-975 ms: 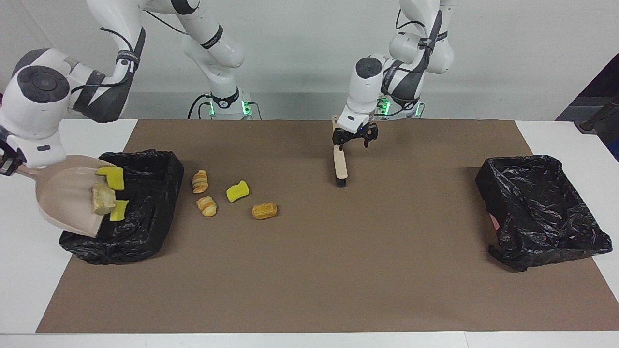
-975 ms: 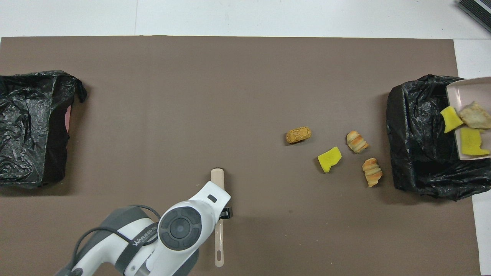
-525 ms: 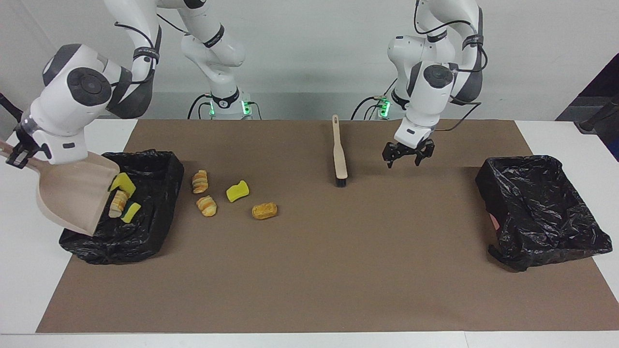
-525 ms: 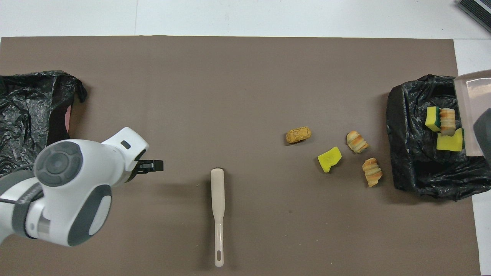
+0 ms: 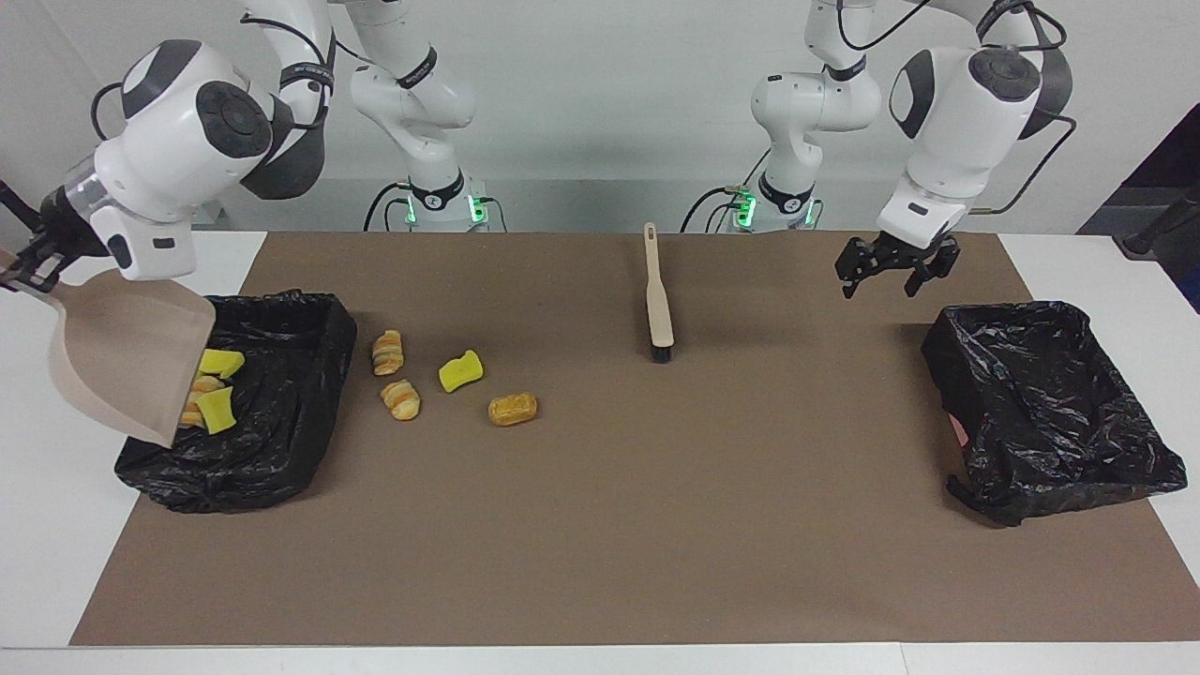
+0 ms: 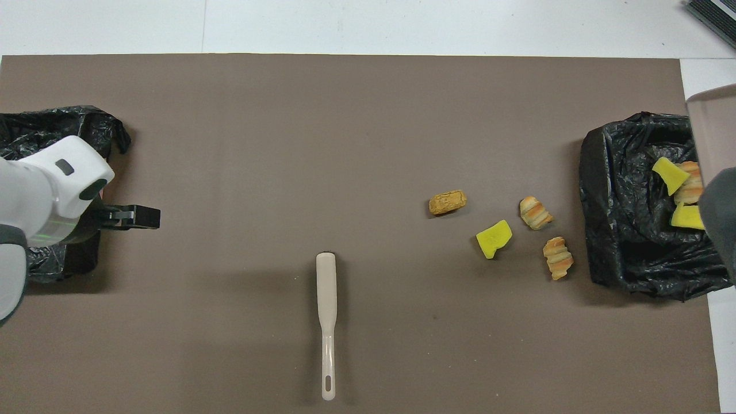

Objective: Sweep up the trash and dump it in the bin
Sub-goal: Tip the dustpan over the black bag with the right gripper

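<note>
Left end effector (image 5: 889, 275) hangs empty with its fingers spread, over the brown mat (image 5: 712, 525) close to the robots and just beside the black-lined bin at the left arm's end (image 5: 1050, 403) of the bench (image 5: 1097, 258); the arm is still moving. Right end effector (image 5: 28, 267), at the right arm's end, is closed on the handle of the beige dustpan (image 5: 122, 356), which is tipped steeply with its mouth down over the black-lined bin at the right arm's end (image 5: 272, 422). Nearest the robots on the mat lies the beige brush (image 5: 658, 300), flat, its thin handle toward the robots and its dark bristled end pointing away from them, well apart from both bins. Farther from the robots and toward the right arm's end, four pieces of trash lie loose on the mat beside that bin: a striped croissant piece (image 5: 387, 352), a second croissant piece (image 5: 401, 399) a little farther out, a yellow sponge chunk (image 5: 460, 370) between them and the brush, and a golden-brown bread piece (image 5: 513, 409) farthest from the robots. More trash sits at the dustpan's mouth inside the bin: two yellow sponge chunks in the bin (image 5: 218, 362) with a golden-brown striped piece (image 6: 692, 183) between them, partly hidden by the pan's lip.
</note>
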`<state>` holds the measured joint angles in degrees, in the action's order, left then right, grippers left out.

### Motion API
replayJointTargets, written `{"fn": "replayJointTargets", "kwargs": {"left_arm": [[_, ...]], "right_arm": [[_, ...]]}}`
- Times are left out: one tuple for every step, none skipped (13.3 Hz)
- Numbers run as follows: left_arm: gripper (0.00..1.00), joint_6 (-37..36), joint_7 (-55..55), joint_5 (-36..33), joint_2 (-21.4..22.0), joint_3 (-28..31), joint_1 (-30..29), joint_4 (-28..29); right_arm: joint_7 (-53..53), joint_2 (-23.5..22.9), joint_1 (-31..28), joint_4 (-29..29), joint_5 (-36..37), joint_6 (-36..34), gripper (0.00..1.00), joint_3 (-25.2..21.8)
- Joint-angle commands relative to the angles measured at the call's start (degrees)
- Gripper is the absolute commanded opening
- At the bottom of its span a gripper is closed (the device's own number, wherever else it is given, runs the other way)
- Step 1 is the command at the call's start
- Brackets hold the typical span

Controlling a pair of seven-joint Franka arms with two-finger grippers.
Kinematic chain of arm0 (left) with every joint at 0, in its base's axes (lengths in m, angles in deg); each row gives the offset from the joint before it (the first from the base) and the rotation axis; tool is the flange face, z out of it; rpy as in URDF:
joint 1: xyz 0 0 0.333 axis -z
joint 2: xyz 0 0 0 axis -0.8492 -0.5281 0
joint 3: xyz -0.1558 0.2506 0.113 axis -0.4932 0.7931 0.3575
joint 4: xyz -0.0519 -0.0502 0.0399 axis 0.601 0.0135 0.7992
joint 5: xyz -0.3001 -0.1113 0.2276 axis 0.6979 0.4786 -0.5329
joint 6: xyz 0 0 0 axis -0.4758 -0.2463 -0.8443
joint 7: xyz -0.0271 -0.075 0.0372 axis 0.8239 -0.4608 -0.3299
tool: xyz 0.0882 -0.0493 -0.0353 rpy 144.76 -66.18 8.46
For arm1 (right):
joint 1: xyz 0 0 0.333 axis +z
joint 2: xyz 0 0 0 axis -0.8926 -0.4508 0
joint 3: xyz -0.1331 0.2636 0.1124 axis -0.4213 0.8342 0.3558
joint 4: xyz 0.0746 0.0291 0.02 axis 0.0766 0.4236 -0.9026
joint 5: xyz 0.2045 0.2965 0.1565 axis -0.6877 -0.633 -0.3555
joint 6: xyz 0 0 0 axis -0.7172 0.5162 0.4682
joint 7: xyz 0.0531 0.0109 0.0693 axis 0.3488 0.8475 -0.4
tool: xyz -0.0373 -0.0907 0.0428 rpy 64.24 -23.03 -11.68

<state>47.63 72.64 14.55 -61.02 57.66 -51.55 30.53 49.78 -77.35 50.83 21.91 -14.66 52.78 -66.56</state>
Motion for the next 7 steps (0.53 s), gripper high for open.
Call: {"fn": "replayJointTargets", "kwargs": {"left_arm": [[1.0, -5.92, 0.87, -0.29, -2.05, -0.59, -0.95, -7.7], [1.0, -8.29, 0.87, 0.06, -2.23, -0.58, -1.3, -10.24], [1.0, -10.06, 0.87, 0.68, -2.32, -0.58, -2.08, -12.62], [1.0, -11.38, 0.87, 0.94, -2.32, -0.58, -2.18, -14.3], [1.0, -11.92, 1.04, 0.95, -2.06, -0.58, -2.01, -13.88], [1.0, -12.01, 1.31, 0.95, -1.27, -0.58, -2.09, -12.31], [1.0, -12.01, 1.39, 0.95, -1.18, -0.58, -2.09, -12.2]], "right_arm": [[1.46, 0.72, -0.98, 0.72, -9.23, -0.24, 0.0, 0.47], [1.46, 0.63, -1.33, 0.81, -14.49, 0.63, 0.0, 0.47], [1.2, 0.54, -1.51, 0.81, -20.02, 0.81, 0.0, 0.39], [0.94, 0.54, -1.95, 0.9, -25.21, 0.9, 0.0, 0.3], [0.5, 0.45, -1.95, 0.81, -29.27, 0.99, 0.0, 0.3], [-0.72, 0.45, -2.04, 0.98, -32.53, 1.34, 0.0, 0.3], [-2.99, 0.45, -1.95, 1.51, -36.3, 0.73, 0.0, 0.3]]}}
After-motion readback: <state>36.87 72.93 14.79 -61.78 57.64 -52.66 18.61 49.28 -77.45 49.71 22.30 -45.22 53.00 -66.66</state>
